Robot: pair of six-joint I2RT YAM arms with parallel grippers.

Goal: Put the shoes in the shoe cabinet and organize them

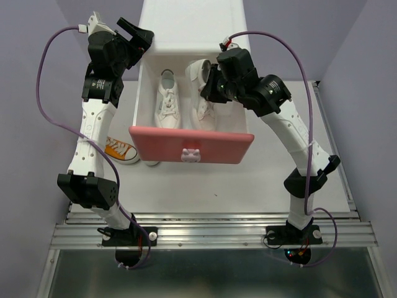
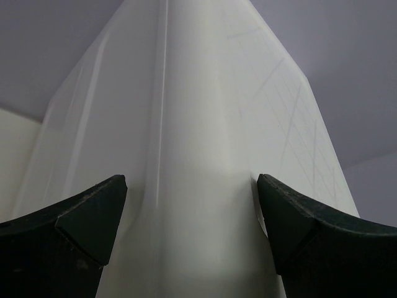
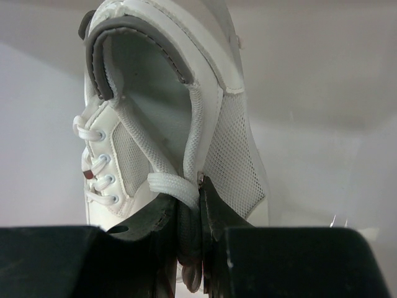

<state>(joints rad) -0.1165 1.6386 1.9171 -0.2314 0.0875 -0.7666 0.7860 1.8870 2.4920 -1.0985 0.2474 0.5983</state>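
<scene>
a white shoe (image 3: 186,99) is pinched at its collar by the right pincer (image 3: 200,208), inside the open drawer (image 1: 191,144) beside its mate (image 1: 167,99). it should be lowered flat, parallel to the mate, before release. the left pincer (image 2: 192,205) is spread beside the cabinet (image 2: 205,93).

The cabinet (image 1: 192,25) has its drawer (image 1: 189,144) pulled out. One white shoe (image 1: 167,99) lies flat in its left half; the other shoe (image 1: 200,84) tilts in the right half at the right gripper (image 1: 211,85). An orange shoe (image 1: 121,151) sits on the table (image 1: 267,180) just left of the drawer, partly behind the left arm (image 1: 93,136).
</scene>
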